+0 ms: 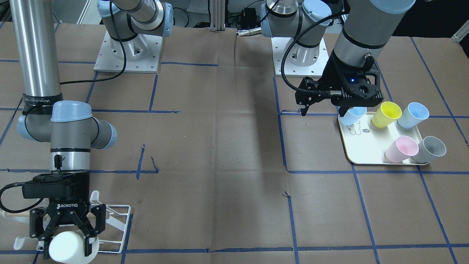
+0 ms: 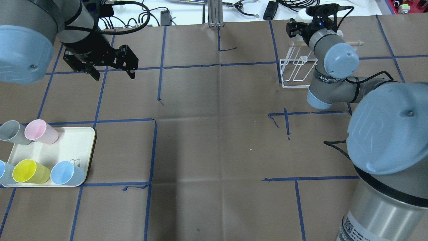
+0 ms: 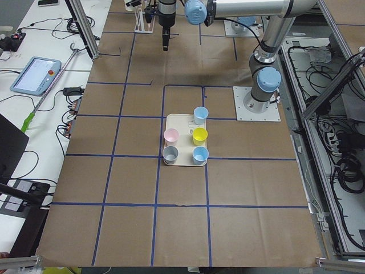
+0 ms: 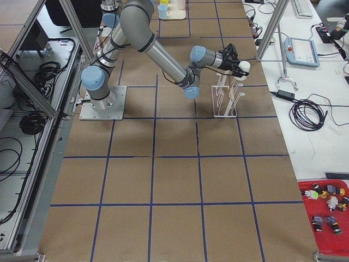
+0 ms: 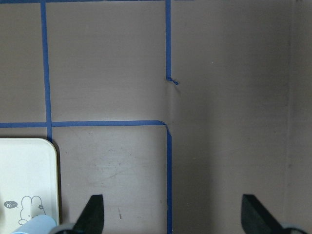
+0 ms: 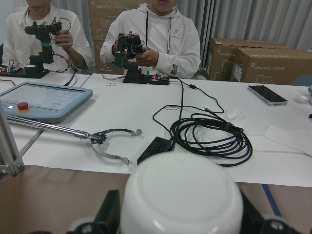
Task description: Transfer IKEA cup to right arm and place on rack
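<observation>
The white cup (image 1: 69, 246) between the right jaws looked like smooth, faintly glossy plastic. Near them the rack (image 1: 125, 229) was white-coated wire, the tabletop (image 1: 220, 165) matt brown paper.

Taped table (image 2: 214, 134) with tray (image 2: 72, 142), rack (image 2: 297, 72)

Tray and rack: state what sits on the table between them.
Nothing stands between the tray and the rack; the overhead view shows only taped brown table cover.

Rack (image 2: 295, 72) sits far right on table (image 2: 214, 140); right gripper (image 1: 67, 242) holds cup (image 6: 181, 195) over it. Tray (image 2: 76, 142) with five cups (image 2: 31, 171) near left; left gripper (image 2: 114, 76) above table beyond tray.
</observation>
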Action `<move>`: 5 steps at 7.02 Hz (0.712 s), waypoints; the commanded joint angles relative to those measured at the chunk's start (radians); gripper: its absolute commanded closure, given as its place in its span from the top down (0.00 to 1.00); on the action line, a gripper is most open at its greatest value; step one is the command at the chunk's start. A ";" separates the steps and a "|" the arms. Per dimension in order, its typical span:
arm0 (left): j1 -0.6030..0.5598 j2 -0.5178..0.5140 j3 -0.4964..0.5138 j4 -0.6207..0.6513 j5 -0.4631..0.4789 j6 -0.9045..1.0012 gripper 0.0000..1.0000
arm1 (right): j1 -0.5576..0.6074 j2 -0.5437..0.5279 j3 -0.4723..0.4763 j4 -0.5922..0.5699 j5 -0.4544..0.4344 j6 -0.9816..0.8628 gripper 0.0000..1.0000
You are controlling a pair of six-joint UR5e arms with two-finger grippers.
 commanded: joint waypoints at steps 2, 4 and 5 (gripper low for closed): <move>-0.002 0.001 0.005 -0.006 0.010 -0.001 1.00 | 0.001 -0.013 0.000 0.025 0.002 0.000 1.00; -0.002 0.018 -0.006 -0.009 0.009 -0.001 1.00 | 0.002 -0.083 -0.007 0.102 0.018 0.000 1.00; -0.002 0.019 -0.009 -0.009 0.006 -0.001 1.00 | 0.002 -0.149 -0.001 0.163 0.019 0.001 1.00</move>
